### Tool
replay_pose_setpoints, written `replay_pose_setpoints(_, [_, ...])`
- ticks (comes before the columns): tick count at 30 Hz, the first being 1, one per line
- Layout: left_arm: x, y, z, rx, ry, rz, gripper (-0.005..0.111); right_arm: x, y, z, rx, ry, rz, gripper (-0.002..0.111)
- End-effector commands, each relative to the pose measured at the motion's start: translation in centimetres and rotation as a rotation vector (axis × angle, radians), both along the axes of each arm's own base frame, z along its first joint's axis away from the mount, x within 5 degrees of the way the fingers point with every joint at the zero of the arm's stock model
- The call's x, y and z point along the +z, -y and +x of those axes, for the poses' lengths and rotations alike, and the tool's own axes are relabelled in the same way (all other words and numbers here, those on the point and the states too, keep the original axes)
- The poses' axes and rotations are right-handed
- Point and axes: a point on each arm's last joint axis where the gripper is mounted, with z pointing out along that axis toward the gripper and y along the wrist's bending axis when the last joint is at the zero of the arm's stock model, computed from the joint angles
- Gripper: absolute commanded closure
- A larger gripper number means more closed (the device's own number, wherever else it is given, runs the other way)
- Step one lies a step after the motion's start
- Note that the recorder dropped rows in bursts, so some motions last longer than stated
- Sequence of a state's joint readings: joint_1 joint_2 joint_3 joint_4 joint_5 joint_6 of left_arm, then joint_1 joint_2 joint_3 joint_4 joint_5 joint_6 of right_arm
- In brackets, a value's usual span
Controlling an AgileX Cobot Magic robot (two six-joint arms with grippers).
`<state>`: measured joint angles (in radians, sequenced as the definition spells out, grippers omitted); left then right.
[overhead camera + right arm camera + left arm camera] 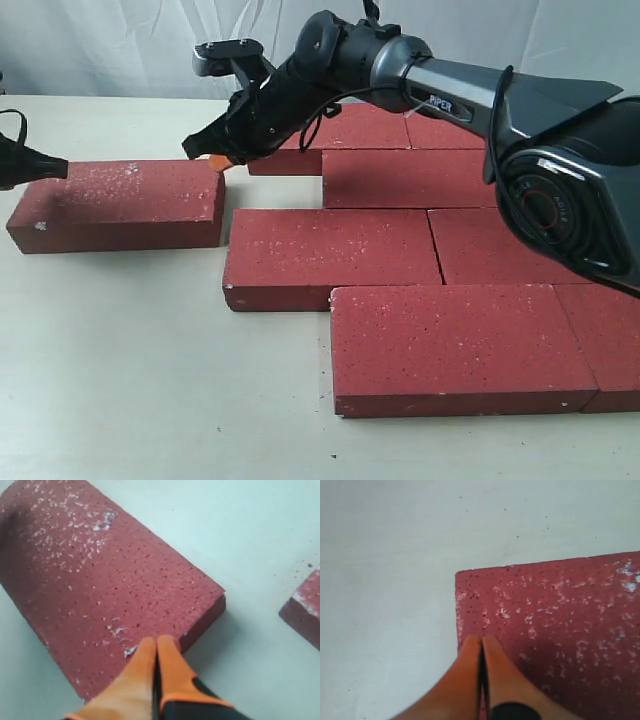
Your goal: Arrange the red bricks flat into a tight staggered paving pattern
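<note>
Exterior view: the loose brick lies flat on the tabletop, long axis left to right, left of the laid bricks. The wrist views show the left hand and right hand pinched shut, empty, over its opposite ends.

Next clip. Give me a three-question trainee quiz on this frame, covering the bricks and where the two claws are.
1. True or false: the right claw is shut.
2. Relative to the paved bricks, the loose brick lies: A) stacked on top; B) flat and apart; C) leaning against them.
3. Fill in: the left claw and the right claw sit at opposite ___ of the loose brick.

Key: 1 true; 2 B; 3 ends.
</note>
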<state>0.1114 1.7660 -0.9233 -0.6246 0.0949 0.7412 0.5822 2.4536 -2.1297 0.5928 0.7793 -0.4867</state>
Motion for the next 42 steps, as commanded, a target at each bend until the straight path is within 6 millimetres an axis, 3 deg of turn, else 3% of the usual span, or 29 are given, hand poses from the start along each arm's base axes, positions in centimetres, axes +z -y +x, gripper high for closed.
replay_pose_setpoints(1, [0.0, -1.2, -0.5, 0.053, 0.029, 0.024, 0.107, 1.0, 0.8, 0.3, 0.016, 0.045, -0.034, 0.108])
replay_pose_setpoints(4, [-0.5, -3.2, -1.1, 0.130, 0.036, 0.039, 0.107, 2.1, 1.3, -0.5, 0.077, 0.011, -0.080, 0.108])
replay_pose_setpoints(7, [-0.7, -5.1, -1.7, 0.199, 0.024, 0.024, 0.107, 1.9, 1.0, -2.1, 0.253, -0.037, -0.137, 0.108])
replay_pose_setpoints(10, [-0.8, -6.4, -2.1, 0.249, 0.018, 0.008, 0.107, 1.4, -0.1, -3.9, 0.411, -0.044, -0.178, 0.108])
replay_pose_setpoints(15, [-2.6, -7.2, -1.8, 0.353, 0.018, -0.011, 0.107, 0.1, -3.1, -5.4, 0.491, 0.047, -0.181, 0.108])
replay_pose_setpoints(21, [-4.8, -7.1, -0.9, 0.310, -0.065, -0.033, 0.107, -0.7, -4.4, -5.6, 0.496, 0.160, -0.242, 0.108])
replay_pose_setpoints(33, [-4.5, -6.4, -0.1, 0.248, -0.111, -0.103, 0.107, -1.1, -4.4, -5.5, 0.490, 0.158, -0.250, 0.108])
replay_pose_setpoints(42, [-4.0, -4.8, 1.0, 0.230, -0.053, -0.071, 0.107, -3.1, -4.6, -5.3, 0.478, 0.136, -0.247, 0.108])
